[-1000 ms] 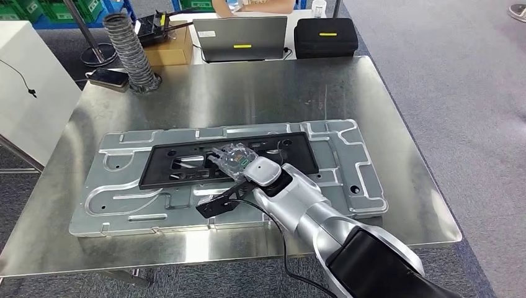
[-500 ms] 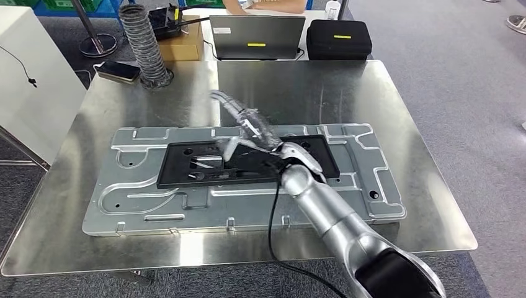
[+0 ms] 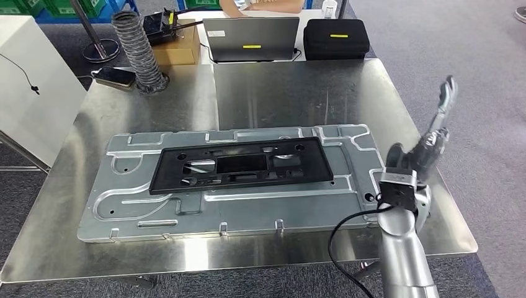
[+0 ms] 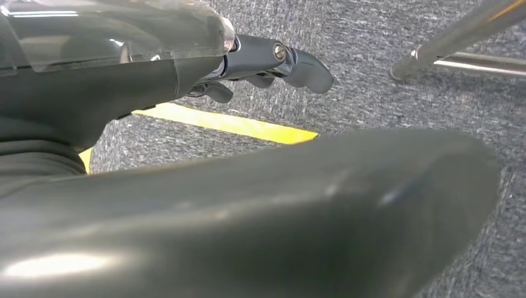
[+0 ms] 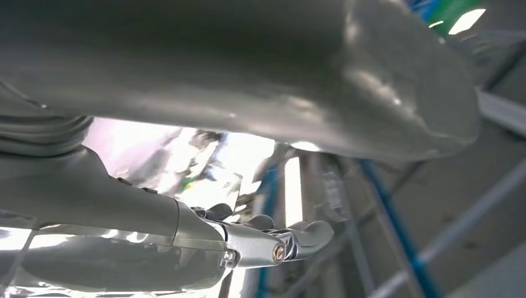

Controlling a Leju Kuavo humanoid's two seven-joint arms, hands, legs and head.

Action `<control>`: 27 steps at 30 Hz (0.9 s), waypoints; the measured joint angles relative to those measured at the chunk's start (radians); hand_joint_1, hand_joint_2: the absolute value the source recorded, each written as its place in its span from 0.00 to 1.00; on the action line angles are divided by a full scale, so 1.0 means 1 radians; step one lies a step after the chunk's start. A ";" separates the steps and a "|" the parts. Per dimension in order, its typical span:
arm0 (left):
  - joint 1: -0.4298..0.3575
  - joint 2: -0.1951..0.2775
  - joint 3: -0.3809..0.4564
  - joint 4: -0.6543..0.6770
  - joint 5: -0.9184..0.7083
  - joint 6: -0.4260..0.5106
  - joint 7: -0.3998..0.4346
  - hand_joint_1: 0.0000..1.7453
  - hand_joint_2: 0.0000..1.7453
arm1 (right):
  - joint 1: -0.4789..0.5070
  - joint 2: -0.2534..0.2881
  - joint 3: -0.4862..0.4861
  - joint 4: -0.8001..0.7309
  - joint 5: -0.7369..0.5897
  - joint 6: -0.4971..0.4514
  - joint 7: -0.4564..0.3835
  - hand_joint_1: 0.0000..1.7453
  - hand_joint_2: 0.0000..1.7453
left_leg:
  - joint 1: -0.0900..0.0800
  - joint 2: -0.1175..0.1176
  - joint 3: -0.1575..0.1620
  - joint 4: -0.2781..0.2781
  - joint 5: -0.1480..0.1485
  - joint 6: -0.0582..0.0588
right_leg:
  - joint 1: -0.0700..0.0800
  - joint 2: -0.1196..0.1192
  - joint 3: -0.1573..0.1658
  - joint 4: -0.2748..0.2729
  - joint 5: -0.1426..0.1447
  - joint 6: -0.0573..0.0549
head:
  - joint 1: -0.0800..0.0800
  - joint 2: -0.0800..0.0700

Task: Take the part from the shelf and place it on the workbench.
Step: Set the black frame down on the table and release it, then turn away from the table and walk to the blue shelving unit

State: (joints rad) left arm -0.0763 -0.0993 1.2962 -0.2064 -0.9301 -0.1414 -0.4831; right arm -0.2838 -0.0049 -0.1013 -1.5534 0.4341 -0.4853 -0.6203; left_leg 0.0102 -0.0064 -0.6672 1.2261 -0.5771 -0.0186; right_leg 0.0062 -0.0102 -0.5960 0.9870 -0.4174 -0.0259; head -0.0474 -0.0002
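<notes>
Black plastic frame part (image 3: 240, 166) lies flat on the grey stamped metal panel (image 3: 124, 198) atop the steel workbench (image 3: 279, 93); placing looks done. Right hand (image 3: 428, 146) raised off the bench's right edge, fingers spread, empty. Left hand (image 4: 273, 62) hangs over carpet, holding nothing, fingers loosely apart.

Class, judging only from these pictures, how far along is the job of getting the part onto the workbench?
Done, it seems: the black part lies flat on the grey plate on the workbench. In hand: nothing; the right hand is raised off the bench's right edge, fingers spread. Left: apparently only lowering that arm.
</notes>
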 joint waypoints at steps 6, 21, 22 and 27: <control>0.000 0.001 0.018 0.000 0.007 0.002 0.004 0.00 0.00 | 0.154 0.003 -0.203 -0.005 -0.024 -0.017 -0.053 0.00 0.00 | 0.006 -0.001 0.113 -0.168 0.083 -0.003 | -0.005 0.001 -0.021 0.023 0.003 0.013 | 0.000 0.000; 0.002 0.003 0.025 0.000 -0.011 -0.011 -0.026 0.00 0.00 | 0.296 0.008 -0.464 0.169 0.081 -0.035 -0.033 0.00 0.00 | 0.002 0.004 0.058 -0.208 0.151 0.035 | -0.024 0.011 0.048 0.070 -0.092 0.062 | 0.000 0.000; 0.001 0.003 0.025 0.000 -0.013 -0.012 -0.028 0.00 0.00 | 0.300 0.009 -0.493 0.196 0.098 -0.027 -0.037 0.00 0.00 | 0.002 0.004 0.056 -0.208 0.154 0.029 | -0.021 0.012 0.069 0.031 -0.086 0.057 | 0.000 0.000; 0.003 0.003 0.025 0.000 -0.021 -0.017 -0.030 0.00 0.00 | 0.300 0.011 -0.628 0.367 0.205 -0.017 -0.038 0.00 0.00 | 0.003 0.002 0.046 -0.193 0.142 -0.002 | -0.017 0.007 0.062 0.007 -0.060 0.022 | 0.000 0.000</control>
State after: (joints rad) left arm -0.0730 -0.0961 1.3210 -0.2064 -0.9508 -0.1589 -0.5127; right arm 0.0163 0.0060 -0.7297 -1.1868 0.6387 -0.5025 -0.6586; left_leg 0.0134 -0.0040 -0.6216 1.0332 -0.4352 -0.0207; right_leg -0.0107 -0.0029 -0.5339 0.9936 -0.4775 -0.0042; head -0.0473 -0.0003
